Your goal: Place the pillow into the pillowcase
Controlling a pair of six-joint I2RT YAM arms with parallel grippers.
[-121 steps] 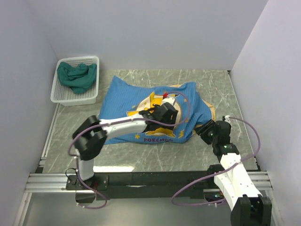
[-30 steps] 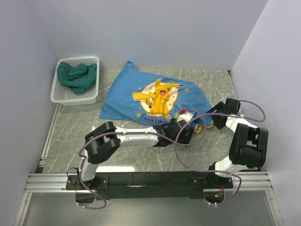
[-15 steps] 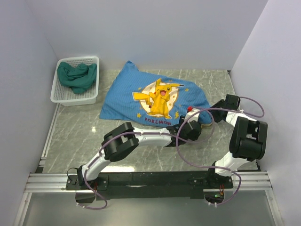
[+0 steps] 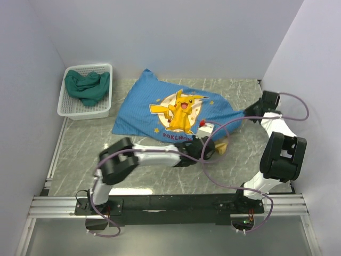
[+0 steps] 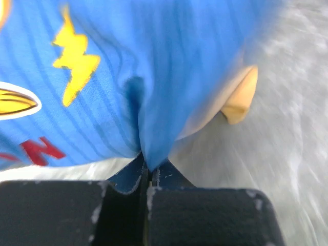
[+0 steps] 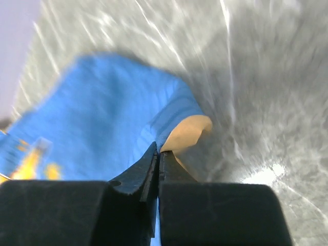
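Left hand point(image 5: 147, 171) is pinched fully together on a fold of the large blue-striped fabric pillowcase point(image 4: 152, 104) with the yellow cartoon print, at the near edge of the pillowcase's mouth. Right hand point(image 6: 158, 154) is likewise clamped flat on the far corner of that mouth, where the mustard-yellow lining point(image 6: 187, 133) peeks out. The pillowcase lies flat on the grey marbled surface point(image 4: 85, 146). The pillow cannot be seen, and it does not seem to be inside. The step in hand looks like spreading the pillowcase out flat. The next move calls for both hands drawing the mouth away from the pillowcase's closed end and then loosening both pinches.
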